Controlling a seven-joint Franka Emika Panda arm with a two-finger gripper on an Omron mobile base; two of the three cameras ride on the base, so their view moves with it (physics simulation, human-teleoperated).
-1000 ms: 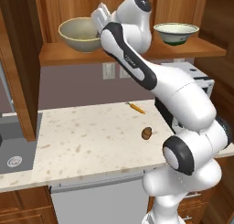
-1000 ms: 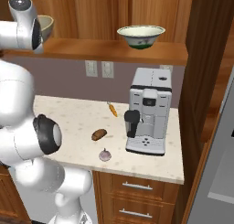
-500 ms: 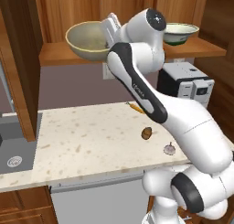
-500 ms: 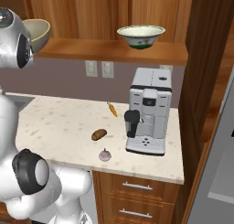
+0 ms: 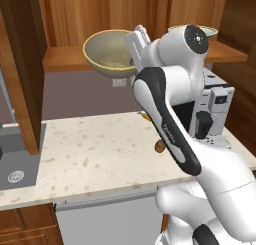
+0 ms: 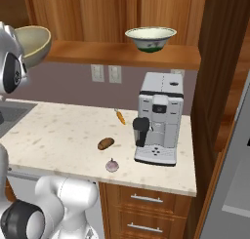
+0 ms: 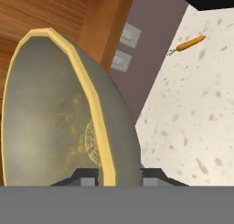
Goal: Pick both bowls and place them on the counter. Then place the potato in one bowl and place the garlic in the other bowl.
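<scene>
potato [image 5: 159, 147]: mostly behind arm | cream bowl [image 5: 210, 31]: partly behind arm | pincer [image 7: 112, 177]: tips in frame

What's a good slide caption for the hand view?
Gripper clamps the tan-olive bowl by its rim, carrot on the counter beyond.

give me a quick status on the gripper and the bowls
Gripper shut on tan bowl rim, bowl tilted in the air off the shelf. Cream bowl on shelf. Potato, garlic on counter; carrot, coffee machine alongside.
</scene>
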